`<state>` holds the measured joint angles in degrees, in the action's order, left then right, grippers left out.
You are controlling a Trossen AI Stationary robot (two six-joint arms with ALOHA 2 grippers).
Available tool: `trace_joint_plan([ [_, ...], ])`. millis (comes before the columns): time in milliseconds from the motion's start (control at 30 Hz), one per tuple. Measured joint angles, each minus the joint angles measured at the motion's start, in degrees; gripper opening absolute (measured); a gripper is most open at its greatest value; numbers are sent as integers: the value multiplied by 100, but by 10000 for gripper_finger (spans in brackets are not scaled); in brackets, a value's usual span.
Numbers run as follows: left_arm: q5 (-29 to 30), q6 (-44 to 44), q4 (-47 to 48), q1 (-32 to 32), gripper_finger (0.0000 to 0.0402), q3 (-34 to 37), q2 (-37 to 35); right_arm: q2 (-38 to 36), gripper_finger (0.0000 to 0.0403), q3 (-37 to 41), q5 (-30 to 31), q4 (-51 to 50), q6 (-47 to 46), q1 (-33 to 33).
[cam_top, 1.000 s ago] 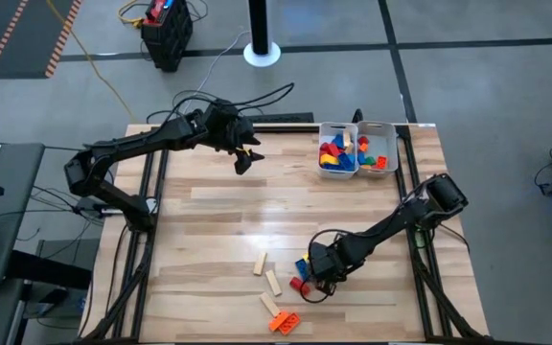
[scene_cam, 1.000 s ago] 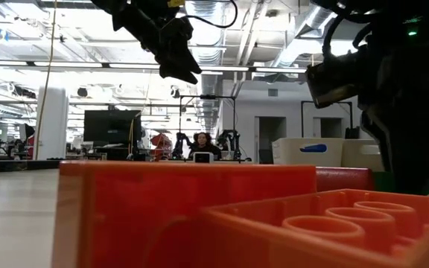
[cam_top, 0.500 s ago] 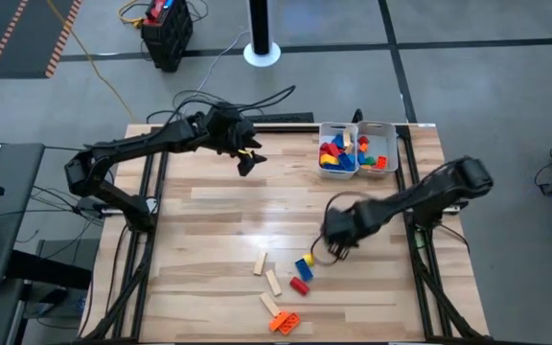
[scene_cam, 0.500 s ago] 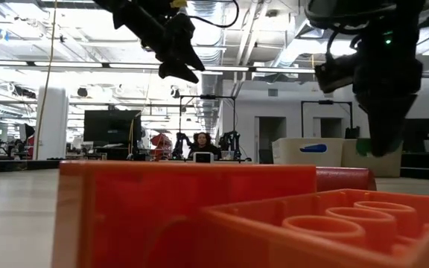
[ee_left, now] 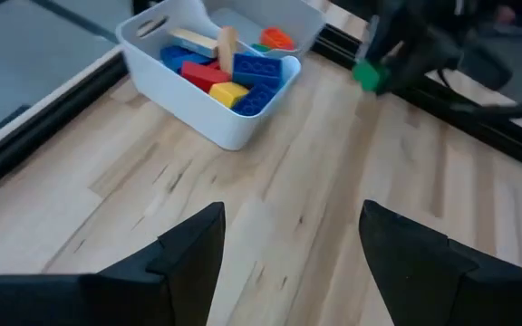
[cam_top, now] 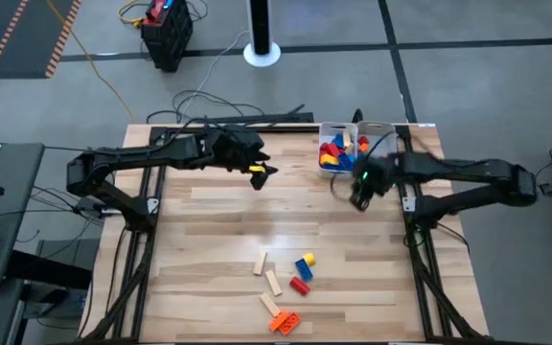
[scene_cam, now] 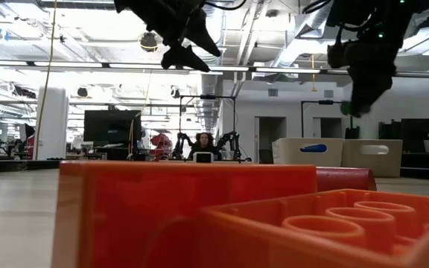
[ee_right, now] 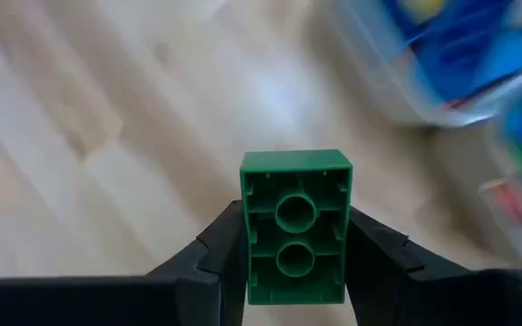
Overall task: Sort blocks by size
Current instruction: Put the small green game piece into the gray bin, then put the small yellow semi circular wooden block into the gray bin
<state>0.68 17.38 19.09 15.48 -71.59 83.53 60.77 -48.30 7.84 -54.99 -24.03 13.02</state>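
your right gripper is clamped on a green brick, hard plastic, hollow underside with two round tubes, carried just short of the white trays at the table's far right corner. slick sides could slip, or it drops in the wrong tray. left gripper hangs spread and empty mid far edge.

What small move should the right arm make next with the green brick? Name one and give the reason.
Probably carry it the last bit over the white trays and only then let go. The right gripper holds the green brick between its fingers, above the table just in front of the trays, not yet over either. The left gripper hangs open near them, holding nothing.
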Motion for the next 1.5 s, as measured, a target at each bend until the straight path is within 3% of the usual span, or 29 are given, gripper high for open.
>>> trace_joint_plan([
  [200,924,682,-95,-441,245,0,0,-549,172,-39,-66,-84,821,1483],
  [400,1543,1235,-162,-719,245,0,72,-311,174,-39,-90,-273,1906,2843],
  [633,1405,1702,-294,-890,245,8,293,407,197,-36,-341,-30,2613,3801],
  [767,1383,1752,-261,-1031,245,0,398,711,231,-36,-457,169,2783,4056],
  [867,1405,1760,-214,-1076,245,7,402,749,247,-90,-874,125,2877,4111],
  [1033,1369,1640,-181,-1075,245,4,396,209,251,-114,-1735,171,3204,3473],
  [1233,1501,1624,188,-1007,245,0,394,-682,249,231,-2649,483,3705,1510],
  [1367,1682,1780,594,-761,245,0,393,-858,250,483,-2677,1012,3117,14],
  [1500,1613,1676,506,-568,245,0,394,-453,250,499,-2192,1497,2611,-1350],
])
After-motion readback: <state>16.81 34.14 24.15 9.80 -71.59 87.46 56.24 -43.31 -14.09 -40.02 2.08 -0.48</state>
